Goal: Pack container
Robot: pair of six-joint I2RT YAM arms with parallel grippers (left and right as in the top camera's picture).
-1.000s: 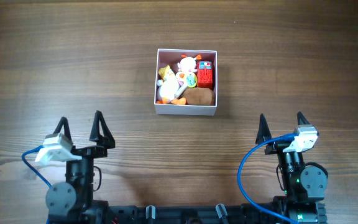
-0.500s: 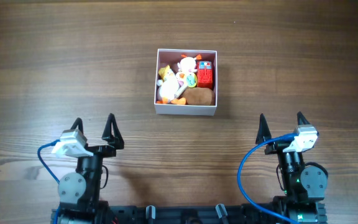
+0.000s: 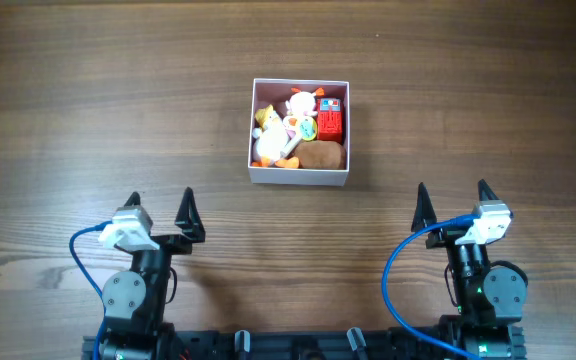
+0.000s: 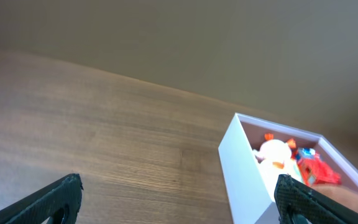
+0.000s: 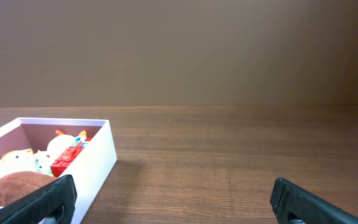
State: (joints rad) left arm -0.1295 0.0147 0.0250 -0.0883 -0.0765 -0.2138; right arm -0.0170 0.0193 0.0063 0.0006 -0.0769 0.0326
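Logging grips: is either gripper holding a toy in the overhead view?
No, the left gripper and right gripper stand open and empty, apart from the box.

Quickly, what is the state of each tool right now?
Left tool: open, holding nothing.
Right tool: open, holding nothing.
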